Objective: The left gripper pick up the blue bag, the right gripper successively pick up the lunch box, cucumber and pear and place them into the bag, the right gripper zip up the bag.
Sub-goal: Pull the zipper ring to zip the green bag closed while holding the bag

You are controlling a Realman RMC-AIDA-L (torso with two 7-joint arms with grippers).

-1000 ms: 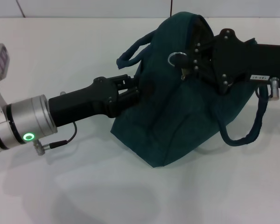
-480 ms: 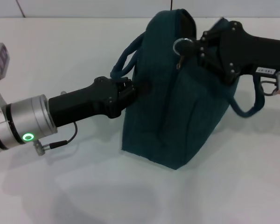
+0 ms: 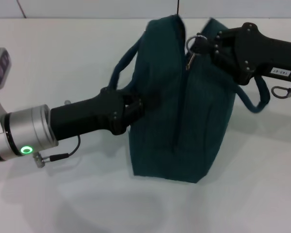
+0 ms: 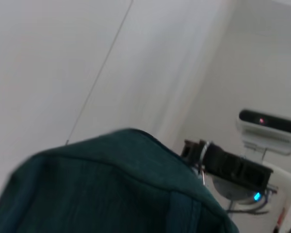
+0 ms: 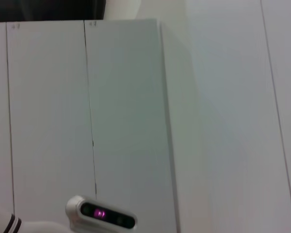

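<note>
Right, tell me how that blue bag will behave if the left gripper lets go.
The blue bag looks soft: its fabric creases where the left gripper presses its side, so it would likely sag. It stands tall on a narrow base, so it may tip. The right gripper at the ring pull probably steadies the top.

Bag: we see the blue bag (image 4: 111, 189) filling the near part of the view, its dark teal fabric rising to a rounded top edge.
Gripper: beyond the bag's top we see the right gripper (image 4: 196, 151), a black claw touching the fabric.
Background: we see pale wall panels (image 4: 87, 63) behind.
</note>
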